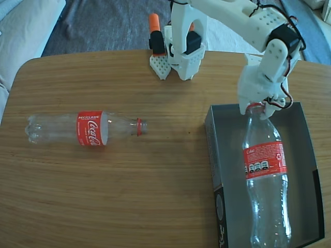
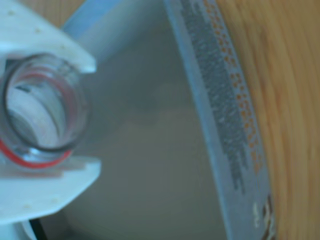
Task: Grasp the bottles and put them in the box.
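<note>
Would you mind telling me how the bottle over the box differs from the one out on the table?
The bottle over the box is gripped at its neck by the gripper; the bottle on the table lies free, untouched. The first is held over the grey box, the second on bare wood, its neck pointing right in the fixed view. Both are clear, capless, with red labels.

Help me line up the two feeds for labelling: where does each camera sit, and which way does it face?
Fixed view: above the table, looking down; shows the white arm, its gripper on a bottle over the box, a second bottle lying left.
Wrist view: on the gripper, looking down the held bottle's open neck into the box; both white fingers show.
Shared: gripper, held bottle, box, table.
</note>
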`<state>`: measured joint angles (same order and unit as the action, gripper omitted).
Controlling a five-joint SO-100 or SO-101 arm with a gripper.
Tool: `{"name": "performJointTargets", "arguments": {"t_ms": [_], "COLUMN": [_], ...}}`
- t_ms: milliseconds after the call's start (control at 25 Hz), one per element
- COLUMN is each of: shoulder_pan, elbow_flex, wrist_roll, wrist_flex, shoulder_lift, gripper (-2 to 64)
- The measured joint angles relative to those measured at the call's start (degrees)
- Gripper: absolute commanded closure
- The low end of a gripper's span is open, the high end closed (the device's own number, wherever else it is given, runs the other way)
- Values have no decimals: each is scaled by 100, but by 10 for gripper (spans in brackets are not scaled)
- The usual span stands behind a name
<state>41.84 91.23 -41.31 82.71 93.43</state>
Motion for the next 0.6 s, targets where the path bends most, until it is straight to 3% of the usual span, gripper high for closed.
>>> {"name": "performJointTargets", "arguments": {"t_ms": [600], "shoulder_pan": [-185], "elbow_flex": [694], "wrist_roll": [0], "wrist_flex": [-835], "shoulder_lift": [0], "gripper": [619]}}
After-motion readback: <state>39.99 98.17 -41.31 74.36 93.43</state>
